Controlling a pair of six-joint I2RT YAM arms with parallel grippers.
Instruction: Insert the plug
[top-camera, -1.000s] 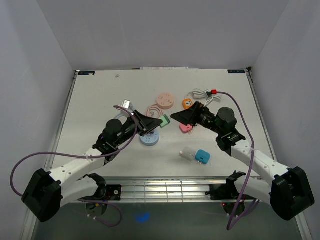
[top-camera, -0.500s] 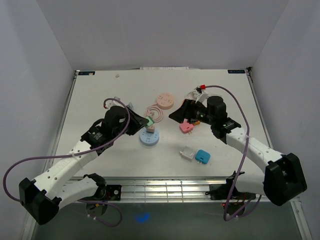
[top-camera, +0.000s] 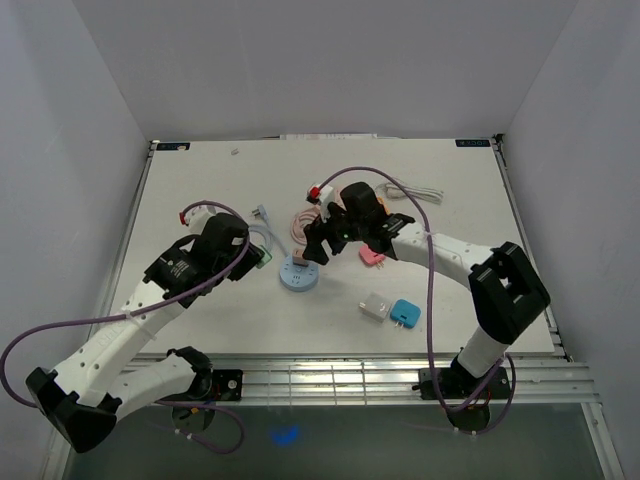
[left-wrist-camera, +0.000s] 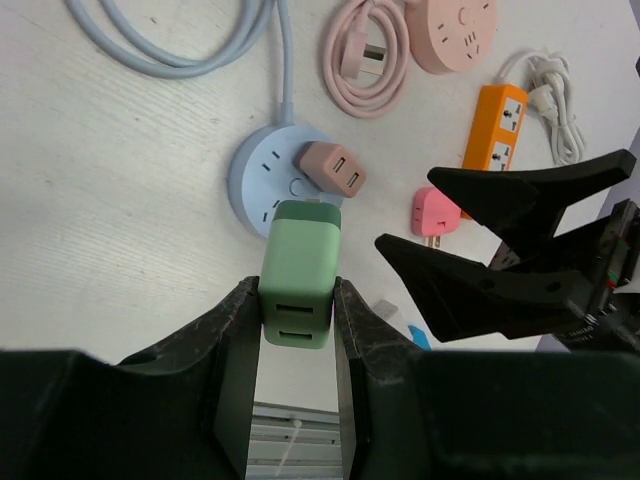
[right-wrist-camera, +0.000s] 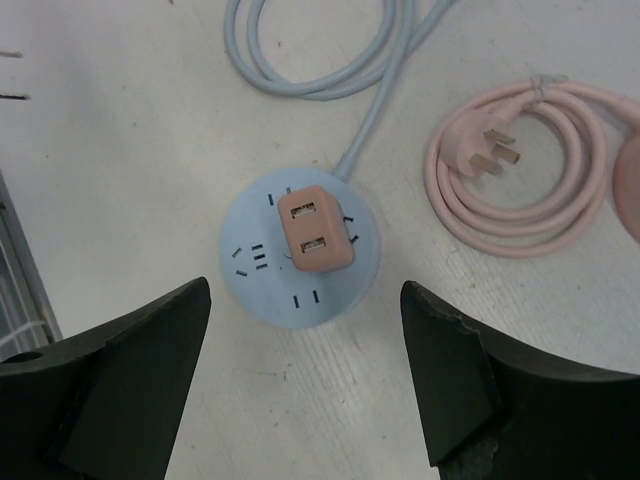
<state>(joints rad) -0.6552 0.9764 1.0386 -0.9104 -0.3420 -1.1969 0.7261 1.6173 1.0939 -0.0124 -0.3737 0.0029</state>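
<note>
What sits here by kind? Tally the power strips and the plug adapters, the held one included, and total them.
Round strips: 2 — blue strip, pink strip
Bar strips: 1 — orange strip
Adapters: 5 — green adapter, tan adapter, pink adapter, white adapter, blue adapter
Total: 8

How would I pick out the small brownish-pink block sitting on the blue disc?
On the white table, find the round pale-blue socket disc near its middle. The block sits on top, dusty pink with two slots facing up. Unlike the green block in the left pincer and the brighter pink plug lying loose, it alone sits on the disc.
</note>
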